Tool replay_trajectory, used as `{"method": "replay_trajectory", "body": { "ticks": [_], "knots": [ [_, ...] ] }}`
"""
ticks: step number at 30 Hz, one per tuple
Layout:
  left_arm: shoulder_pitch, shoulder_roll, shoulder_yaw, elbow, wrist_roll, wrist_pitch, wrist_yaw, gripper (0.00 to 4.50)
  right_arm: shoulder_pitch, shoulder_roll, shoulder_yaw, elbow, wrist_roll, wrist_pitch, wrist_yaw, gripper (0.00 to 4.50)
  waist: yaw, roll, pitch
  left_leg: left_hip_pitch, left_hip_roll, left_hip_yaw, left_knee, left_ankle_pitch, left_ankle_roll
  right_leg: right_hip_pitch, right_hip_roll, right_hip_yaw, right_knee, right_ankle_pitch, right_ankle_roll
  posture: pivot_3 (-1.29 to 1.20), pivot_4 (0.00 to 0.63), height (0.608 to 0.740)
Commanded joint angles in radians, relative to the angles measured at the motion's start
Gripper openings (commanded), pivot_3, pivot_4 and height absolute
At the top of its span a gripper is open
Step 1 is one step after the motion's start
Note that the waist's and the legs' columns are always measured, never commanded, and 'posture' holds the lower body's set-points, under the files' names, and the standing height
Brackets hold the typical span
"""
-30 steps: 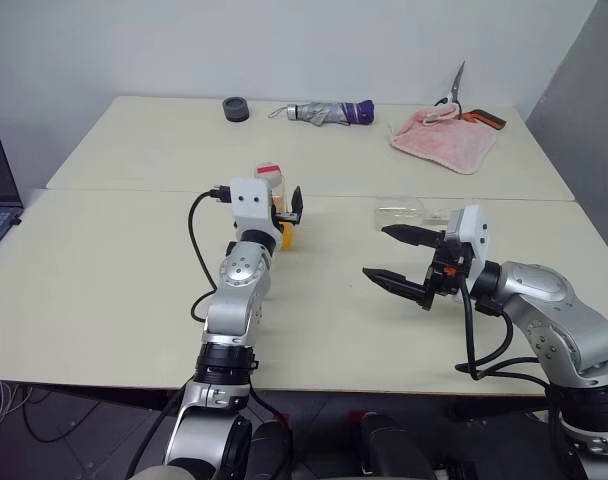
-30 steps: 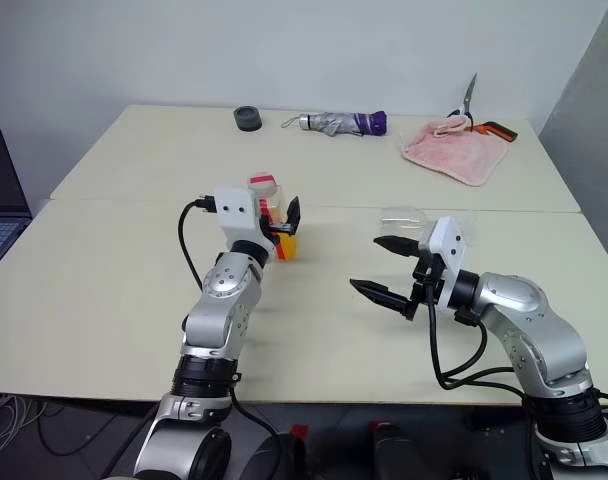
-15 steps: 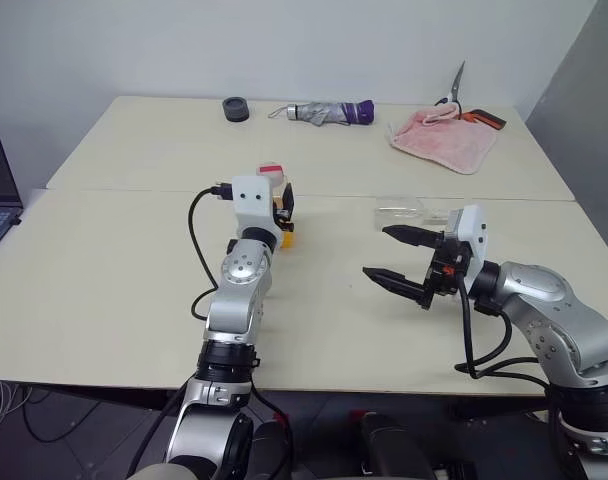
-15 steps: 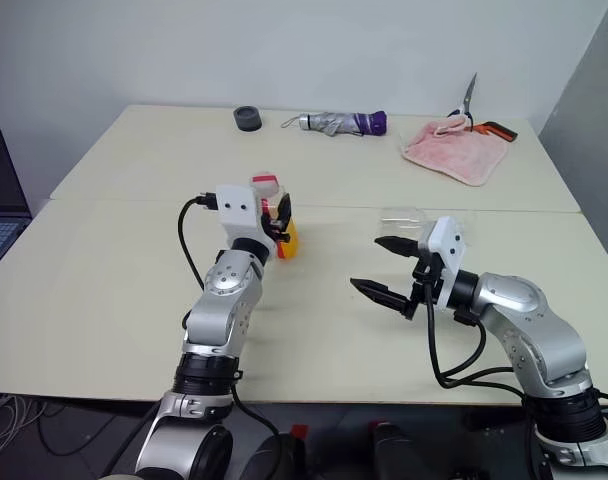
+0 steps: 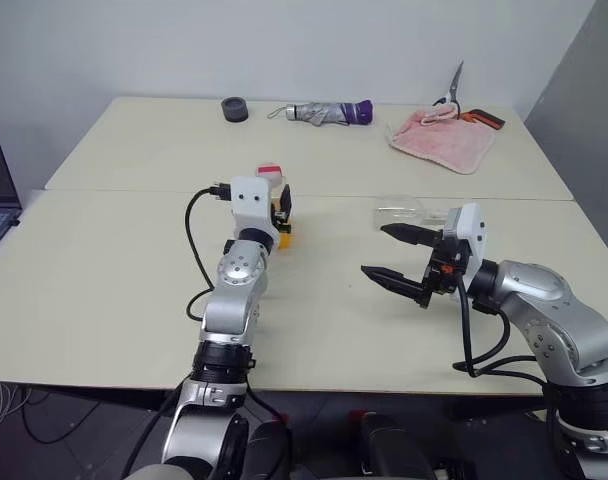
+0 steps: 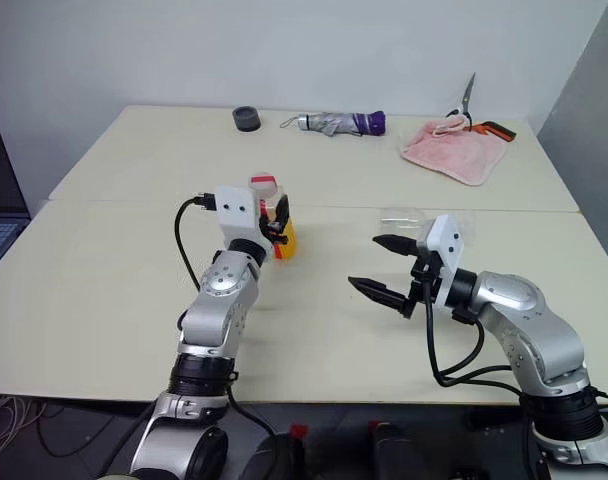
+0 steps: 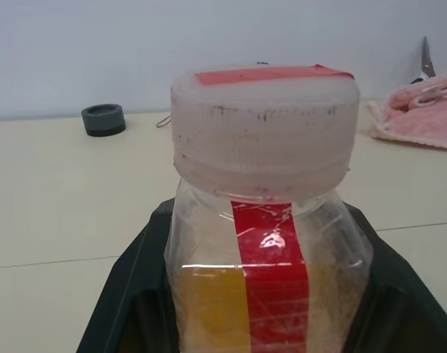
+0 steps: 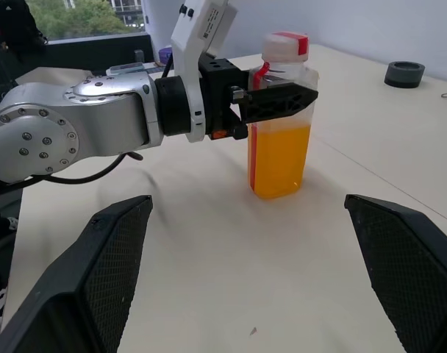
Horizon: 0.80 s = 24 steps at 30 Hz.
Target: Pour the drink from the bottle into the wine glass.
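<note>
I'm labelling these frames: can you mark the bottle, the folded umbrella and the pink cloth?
bottle [image 8: 280, 158]: right wrist view, on its drink-filled body.
folded umbrella [image 5: 329, 112]: left eye view, on its grey middle.
pink cloth [image 6: 452, 152]: right eye view, on its middle.

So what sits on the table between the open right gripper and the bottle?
Nothing: in the right wrist view, only bare table lies between the right gripper and the bottle, which the left gripper clamps.
</note>
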<state>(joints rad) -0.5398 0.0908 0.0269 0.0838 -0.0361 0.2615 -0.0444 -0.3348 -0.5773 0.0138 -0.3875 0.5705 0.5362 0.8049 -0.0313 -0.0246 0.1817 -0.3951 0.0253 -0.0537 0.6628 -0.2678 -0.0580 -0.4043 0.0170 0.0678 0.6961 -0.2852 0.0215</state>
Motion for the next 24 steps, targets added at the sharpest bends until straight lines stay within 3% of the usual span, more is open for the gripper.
{"method": "replay_trajectory", "body": {
  "ticks": [1, 9, 18, 24],
  "knots": [
    [0.029, 0.039, -0.013, -0.058, -0.033, 0.019, -0.094, 2.06, -0.004, 0.013, -0.008, -0.034, -0.003, -0.021, -0.013, 4.5, -0.001, 0.0, 0.0, 0.0, 0.0, 0.0, 0.0, 0.0, 0.0, 0.0, 0.0, 0.0, 0.0, 0.0, 0.0, 0.0, 0.15, 0.74],
    [0.047, 0.108, -0.035, -0.126, -0.147, 0.043, -0.332, 1.98, 0.02, 0.029, -0.021, -0.043, -0.031, -0.059, -0.048, 4.5, 0.002, 0.0, 0.0, 0.0, 0.0, 0.0, 0.0, 0.0, 0.0, 0.0, 0.0, 0.0, 0.0, 0.0, 0.0, 0.0, 0.15, 0.74],
    [0.005, 0.205, -0.087, -0.084, -0.266, 0.023, -0.685, 1.96, 0.104, 0.047, -0.062, -0.092, -0.11, -0.129, -0.156, 4.5, 0.003, 0.0, 0.0, -0.001, 0.0, -0.001, 0.0, 0.0, 0.0, 0.0, 0.0, -0.001, -0.001, 0.0, 0.0, 0.0, 0.15, 0.74],
    [-0.052, 0.238, -0.141, -0.027, -0.322, 0.001, -0.928, 1.96, 0.15, -0.016, -0.136, -0.211, 0.012, -0.016, -0.146, 4.5, 0.002, 0.0, 0.0, -0.002, 0.0, -0.001, 0.0, 0.0, 0.0, -0.001, 0.0, -0.001, 0.0, 0.0, 0.0, 0.0, 0.15, 0.74]
  ]
}}
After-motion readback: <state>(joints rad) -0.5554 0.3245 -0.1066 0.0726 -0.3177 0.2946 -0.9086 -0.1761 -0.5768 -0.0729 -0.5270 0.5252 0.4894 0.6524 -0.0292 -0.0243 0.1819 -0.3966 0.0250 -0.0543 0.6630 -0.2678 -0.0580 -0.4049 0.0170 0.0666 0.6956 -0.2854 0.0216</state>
